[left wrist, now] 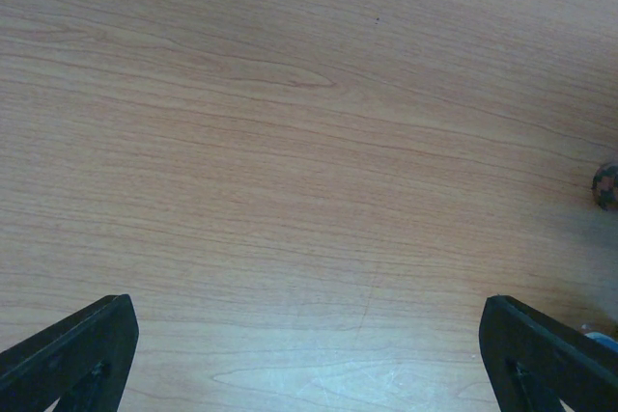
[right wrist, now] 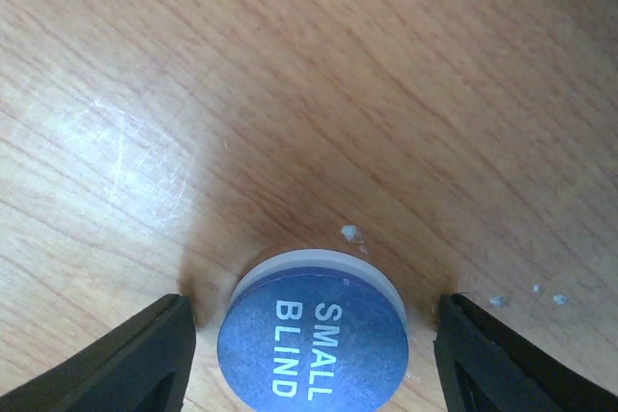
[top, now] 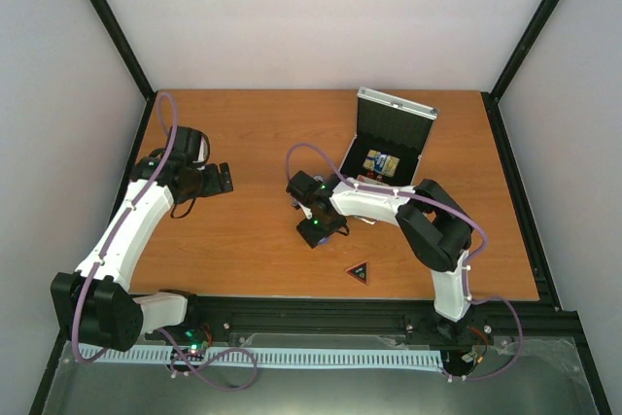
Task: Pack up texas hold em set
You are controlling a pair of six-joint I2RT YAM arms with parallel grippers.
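The right pincer (right wrist: 312, 298) is lowered over the wooden counter (top: 253, 133), slightly left of its middle, with its jaws spread. Between the two black fingers (right wrist: 126, 359) a round blue chip (right wrist: 311, 343) is seen lying flat on the wood. It is printed with the words SMALL BLIND and edged by a pale rim. A strip of bare wood is visible on each side between chip and finger, so the chip is straddled but not pinched. A few pale specks (right wrist: 350, 233) are scattered on the wood just beyond the chip. The left pincer (left wrist: 305, 301) is held above bare counter on the left side, well apart from the chip. Its jaws are spread wide and nothing lies between them. A small dark object (left wrist: 605, 185) is cut off by the right edge of the left wrist view and is too blurred to be named. The silver case (top: 397, 104) is stood open at the back of the counter, just right of its middle, with its lid raised. A blue-gold deck (top: 382, 162) is laid on its black lining. A black triangle (top: 360, 272) is placed flat near the front edge, between the right pincer and the right arm's base.
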